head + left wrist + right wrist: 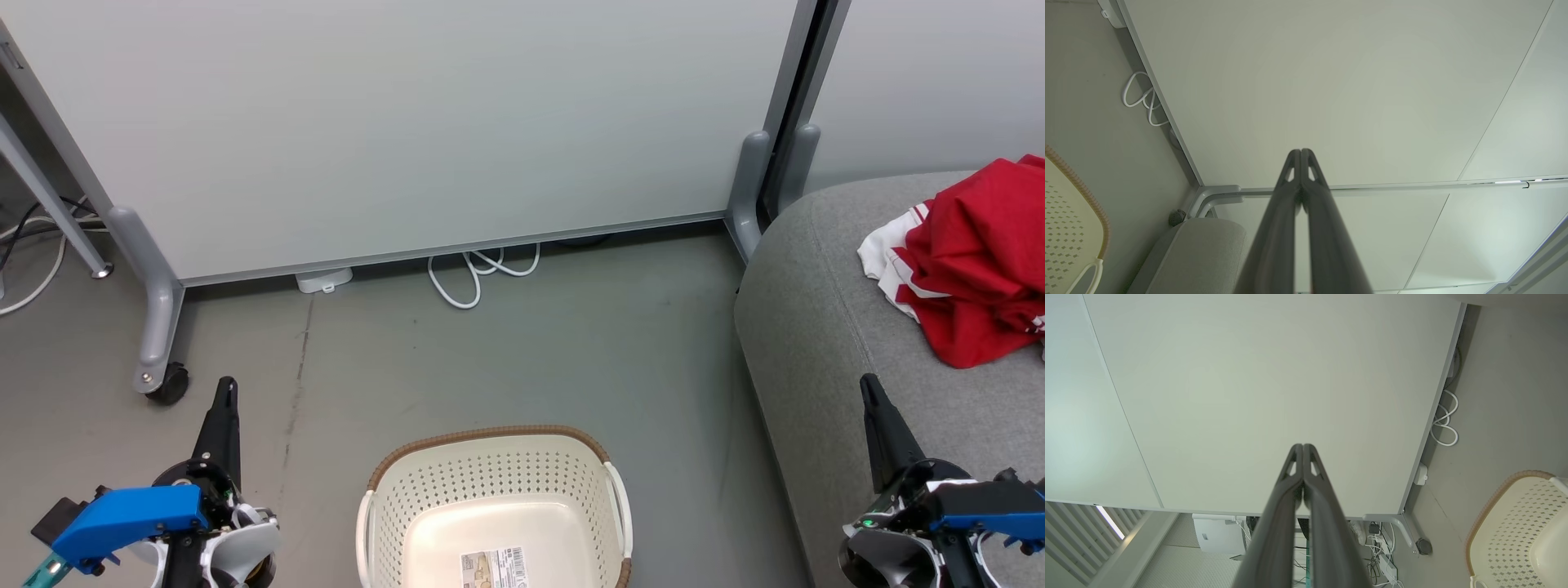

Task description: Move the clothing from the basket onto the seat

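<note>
Clothing (971, 261) lies heaped on the seat (816, 327) at three o'clock; the basket (490, 474) at six o'clock looks empty. Left gripper (226, 388) and right gripper (869, 384), both closed on nothing, are best held clear of the pile.

The soft fabric clothing (971, 261) is bright red with white stripes and white trim. The oval perforated plastic basket (490, 478) is cream-white, its walls dotted with a regular grid of holes, its woven rim brown, its side handles white. Its rectangular label (494, 569) is white with a black barcode. The large upholstered fabric seat (816, 343) is light grey. The smooth floor (531, 351) is dull grey-green. The flat partition panel (408, 122) is pale grey-white. The looped cable (473, 282) is white. The left claw (226, 388) and right claw (870, 384) have black fingers and blue housings.
</note>
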`<state>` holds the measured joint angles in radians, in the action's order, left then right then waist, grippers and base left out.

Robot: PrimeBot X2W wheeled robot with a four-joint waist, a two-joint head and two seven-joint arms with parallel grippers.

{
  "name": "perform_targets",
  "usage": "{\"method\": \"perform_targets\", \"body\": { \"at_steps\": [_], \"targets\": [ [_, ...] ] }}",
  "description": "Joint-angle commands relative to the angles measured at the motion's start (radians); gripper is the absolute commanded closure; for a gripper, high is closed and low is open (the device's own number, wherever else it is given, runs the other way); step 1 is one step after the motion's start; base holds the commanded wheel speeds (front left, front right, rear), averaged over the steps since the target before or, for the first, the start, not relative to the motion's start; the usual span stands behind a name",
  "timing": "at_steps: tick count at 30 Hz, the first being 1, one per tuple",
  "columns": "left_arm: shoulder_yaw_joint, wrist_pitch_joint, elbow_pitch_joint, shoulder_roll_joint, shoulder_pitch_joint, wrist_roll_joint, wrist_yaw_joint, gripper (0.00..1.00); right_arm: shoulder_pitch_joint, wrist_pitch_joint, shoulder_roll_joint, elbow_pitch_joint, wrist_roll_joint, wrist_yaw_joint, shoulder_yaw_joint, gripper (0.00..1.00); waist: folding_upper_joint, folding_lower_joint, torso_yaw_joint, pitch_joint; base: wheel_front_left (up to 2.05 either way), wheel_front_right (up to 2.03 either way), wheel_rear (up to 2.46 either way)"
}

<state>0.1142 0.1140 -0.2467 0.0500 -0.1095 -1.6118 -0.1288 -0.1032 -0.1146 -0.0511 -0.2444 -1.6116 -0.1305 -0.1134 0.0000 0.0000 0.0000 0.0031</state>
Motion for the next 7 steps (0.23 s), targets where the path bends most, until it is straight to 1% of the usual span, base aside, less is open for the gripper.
{"method": "perform_targets", "body": {
  "at_steps": [1, 7],
  "targets": [
    [0.002, 0.004, 0.004, 0.000, 0.003, -0.002, -0.004, 1.00, -0.009, -0.003, 0.002, -0.001, -0.002, 0.000, -0.002, 1.00, 0.0000, 0.0000, 0.000, 0.000, 0.00, 0.00, 0.00],
    [0.002, 0.004, 0.004, 0.000, 0.003, -0.002, -0.004, 1.00, -0.009, -0.003, 0.002, -0.001, -0.003, 0.000, -0.002, 1.00, 0.0000, 0.0000, 0.000, 0.000, 0.00, 0.00, 0.00]
  ]
}}
